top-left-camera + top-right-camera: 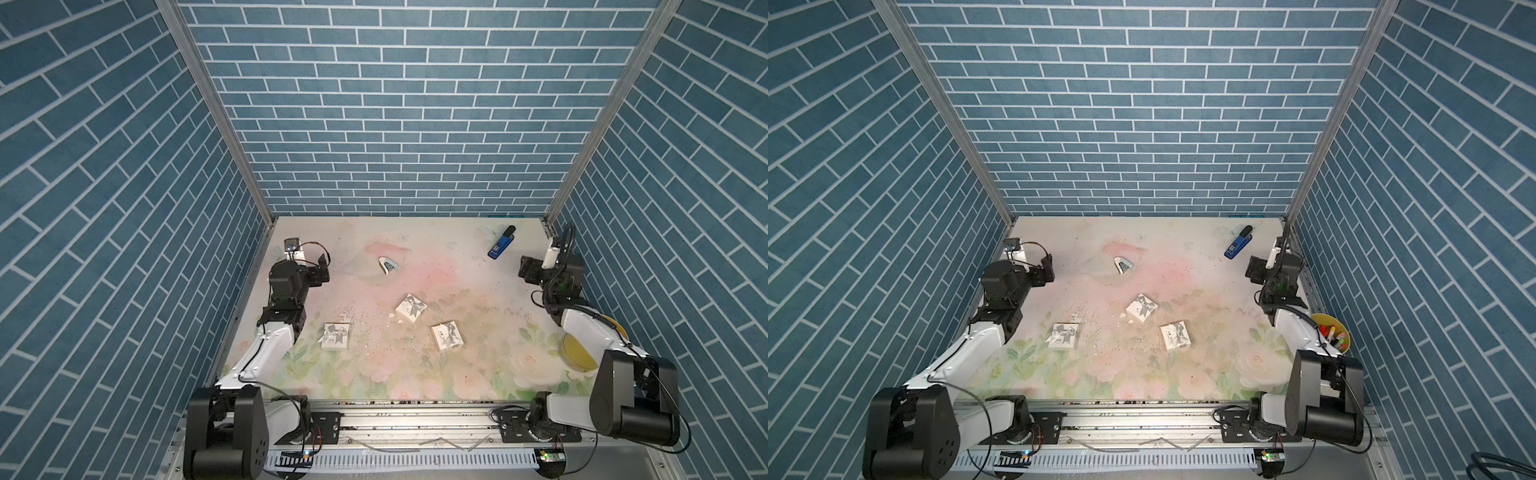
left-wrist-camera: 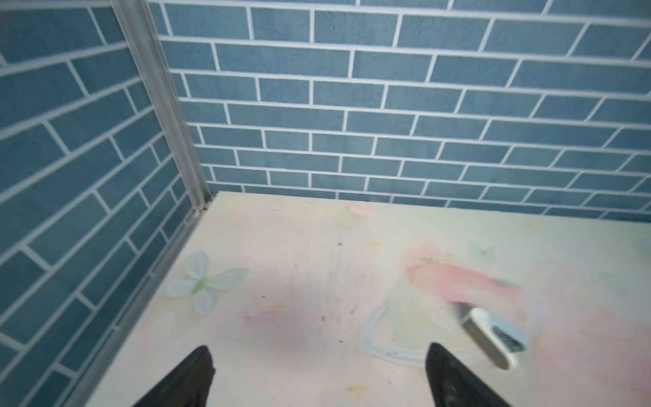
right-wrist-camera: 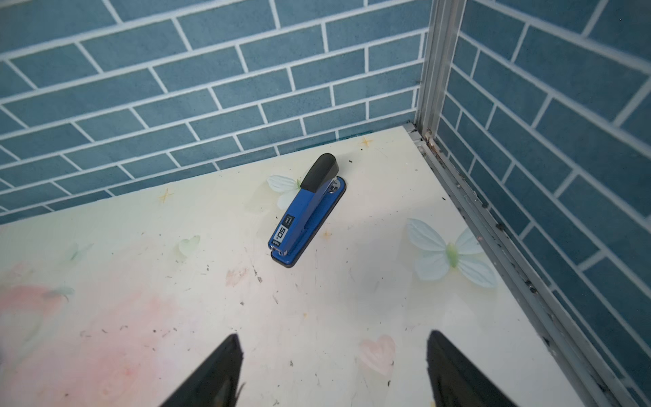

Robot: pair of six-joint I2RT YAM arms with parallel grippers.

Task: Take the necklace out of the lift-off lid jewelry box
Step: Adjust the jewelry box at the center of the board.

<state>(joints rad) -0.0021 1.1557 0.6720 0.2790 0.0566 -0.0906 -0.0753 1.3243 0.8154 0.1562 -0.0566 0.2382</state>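
Three white square jewelry boxes with a grey bow print lie mid-table with their lids on: one to the left (image 1: 336, 336), one in the middle (image 1: 411, 309), one to the right (image 1: 447, 336). They also show in the other top view, where the middle box (image 1: 1142, 308) is clearest. I cannot tell which box holds the necklace, which is hidden. My left gripper (image 1: 323, 268) hovers near the left wall, far behind the left box, open and empty (image 2: 318, 352). My right gripper (image 1: 525, 269) is near the right wall, open and empty (image 3: 334, 338).
A blue stapler (image 3: 306, 211) lies near the back right corner. A small white and pale-blue object (image 2: 493, 334) lies behind the boxes, ahead of the left gripper. A yellow bowl (image 1: 1343, 328) with markers stands at the right edge, partly under the right arm. Crumbs dot the floral mat (image 1: 374, 374).
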